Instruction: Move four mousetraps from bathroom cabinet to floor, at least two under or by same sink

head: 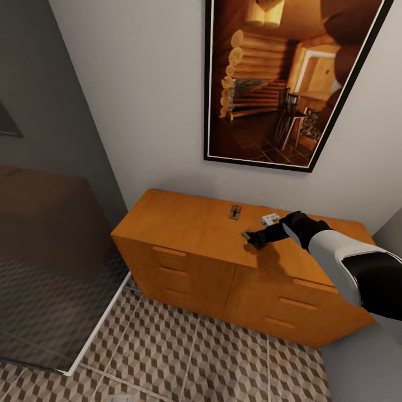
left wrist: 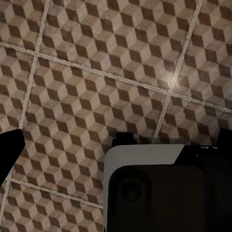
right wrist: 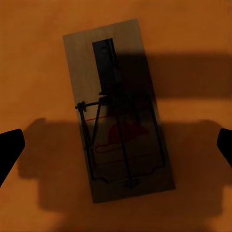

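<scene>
Bathroom corner, cabinet (head: 184,223) at frame centre: right gripper (right wrist: 116,145) hovering, fingers spread, over one mousetrap (right wrist: 116,113); another mousetrap (head: 235,211) lying behind; tiled bathroom floor (head: 184,346) awaiting all visible traps.

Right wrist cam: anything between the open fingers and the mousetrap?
Nothing. In the right wrist view the mousetrap lies flat on the cabinet top, with bare shadowed wood between it and each fingertip.

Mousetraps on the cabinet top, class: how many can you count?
2: one mousetrap lies near the wall, another sits under the right end effector. A pale item nearby is unclear.
</scene>
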